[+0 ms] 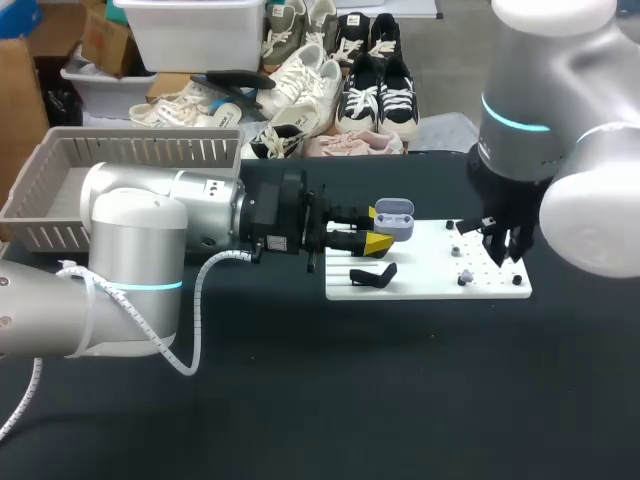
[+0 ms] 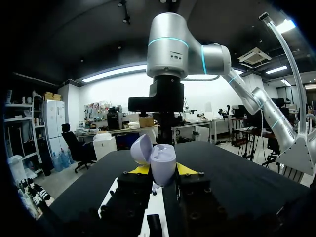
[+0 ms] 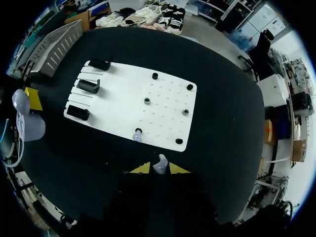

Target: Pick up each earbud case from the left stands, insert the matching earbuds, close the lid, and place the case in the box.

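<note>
one case (image 1: 394, 216), three stands (image 3: 89, 86), perhaps two earbuds (image 3: 160, 165)

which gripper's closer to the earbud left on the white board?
Right. The right gripper, shut on a second earbud, hangs close by the board earbud. The left gripper, shut on the earbud case, is beyond the black stands, far end.

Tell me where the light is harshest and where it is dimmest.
Head view: the white board stands out bright against the dark table. Left wrist view: the earbud case catches soft light, the table around it dim. Right wrist view: the right gripper looks shadowed.
</note>
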You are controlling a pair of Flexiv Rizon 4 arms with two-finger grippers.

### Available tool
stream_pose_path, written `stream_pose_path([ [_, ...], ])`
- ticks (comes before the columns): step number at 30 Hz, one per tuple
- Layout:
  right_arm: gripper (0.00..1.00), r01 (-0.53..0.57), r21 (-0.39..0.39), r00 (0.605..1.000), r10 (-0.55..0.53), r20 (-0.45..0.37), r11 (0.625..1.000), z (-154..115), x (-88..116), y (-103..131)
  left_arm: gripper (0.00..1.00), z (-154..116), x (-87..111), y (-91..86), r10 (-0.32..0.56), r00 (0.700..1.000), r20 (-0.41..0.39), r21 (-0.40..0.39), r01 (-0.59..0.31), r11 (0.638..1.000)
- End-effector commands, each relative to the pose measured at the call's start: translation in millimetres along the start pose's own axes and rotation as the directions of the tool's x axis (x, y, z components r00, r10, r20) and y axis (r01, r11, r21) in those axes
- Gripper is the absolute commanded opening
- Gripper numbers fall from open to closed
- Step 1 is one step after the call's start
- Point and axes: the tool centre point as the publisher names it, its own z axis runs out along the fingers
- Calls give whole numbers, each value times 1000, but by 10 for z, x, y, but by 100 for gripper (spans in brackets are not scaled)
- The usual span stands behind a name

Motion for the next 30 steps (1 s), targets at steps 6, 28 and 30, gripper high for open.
stream_pose_path([
  [6,0,0,-5,1000,0,2,1000,7,11,-21,0,0,5,-3,1,1000,1,-2,-1,1000],
  [28,0,-413,72,910,414,4,908,58,-77,19,0,0,5,-3,1,1000,1,-2,-1,1000],
  [30,0,-452,64,891,453,2,889,70,-79,23,0,0,5,-3,1,1000,1,-2,-1,1000],
])
